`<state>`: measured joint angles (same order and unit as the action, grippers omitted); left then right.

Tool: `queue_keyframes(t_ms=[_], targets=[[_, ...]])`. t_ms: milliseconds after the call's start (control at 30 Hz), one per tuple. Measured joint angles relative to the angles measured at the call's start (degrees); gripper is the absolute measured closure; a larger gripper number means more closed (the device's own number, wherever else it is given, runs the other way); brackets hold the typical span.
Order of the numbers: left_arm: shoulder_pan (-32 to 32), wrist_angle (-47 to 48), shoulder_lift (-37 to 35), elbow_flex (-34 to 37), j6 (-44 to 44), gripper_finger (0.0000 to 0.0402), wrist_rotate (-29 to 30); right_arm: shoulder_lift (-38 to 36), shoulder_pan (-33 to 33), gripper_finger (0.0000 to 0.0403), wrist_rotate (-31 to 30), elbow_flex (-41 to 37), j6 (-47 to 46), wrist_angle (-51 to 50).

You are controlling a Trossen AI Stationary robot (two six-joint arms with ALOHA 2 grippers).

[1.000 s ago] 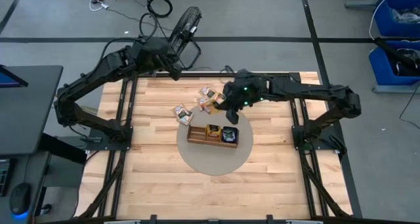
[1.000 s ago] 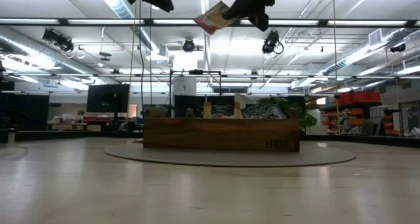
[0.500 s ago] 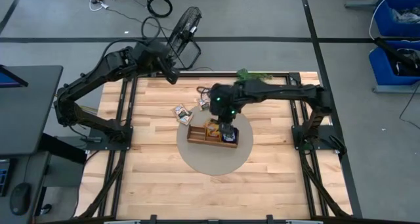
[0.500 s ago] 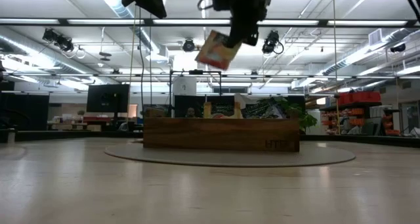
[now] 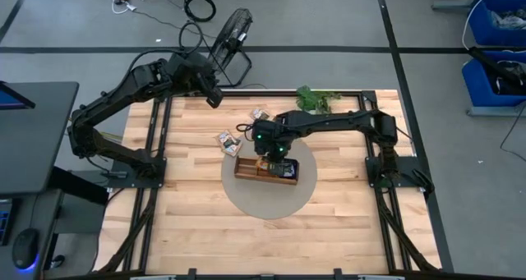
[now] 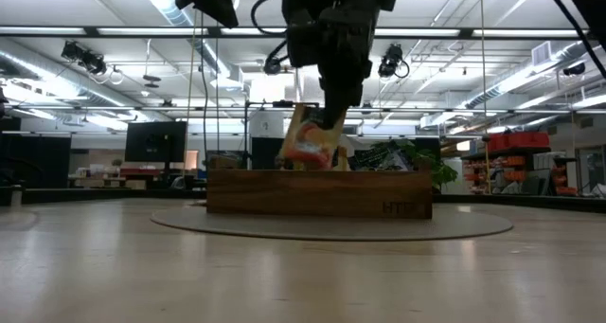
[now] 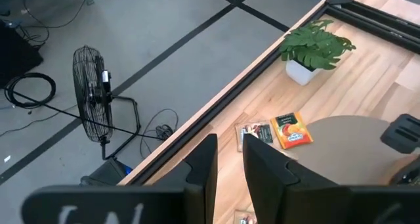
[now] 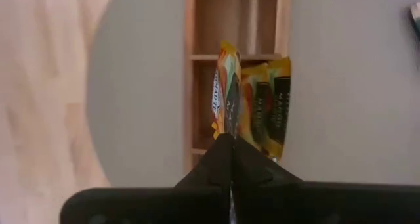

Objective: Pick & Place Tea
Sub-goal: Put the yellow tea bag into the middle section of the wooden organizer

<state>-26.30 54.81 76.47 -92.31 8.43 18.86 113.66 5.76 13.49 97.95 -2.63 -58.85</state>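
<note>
Holding orange tea packet [image 6: 308, 143] over tray [image 6: 319, 193], R fingers [image 8: 228, 145] clamped.

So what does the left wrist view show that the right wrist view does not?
Only the left wrist view: a floor fan, a potted plant, and three tea packets lying on the table. Only the right wrist view: the wooden tray with yellow packets in its middle compartment, and the right gripper shut on an orange packet above it. Both show the grey round mat.

Glossy foil tea packet [image 8: 225, 86]; matt wood tray [image 6: 319, 193].
</note>
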Motion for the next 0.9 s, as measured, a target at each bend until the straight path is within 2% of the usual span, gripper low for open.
queue_keyframes(t_ms=[267,467,900], targets=[[0.00,0.00,0.00,0.00,-0.62,0.0323,0.01,1.38,-0.04,0.0403,-3.53,-0.03,2.38,-1.31],[0.00,-0.02,0.00,0.00,-1.94,0.0323,0.01,1.38,-0.11,0.0403,-3.58,-0.09,3.72,-3.62],[0.00,-0.04,0.00,0.02,-2.04,0.0323,0.01,1.38,-0.22,0.0403,-2.32,-0.11,3.32,-2.14]])
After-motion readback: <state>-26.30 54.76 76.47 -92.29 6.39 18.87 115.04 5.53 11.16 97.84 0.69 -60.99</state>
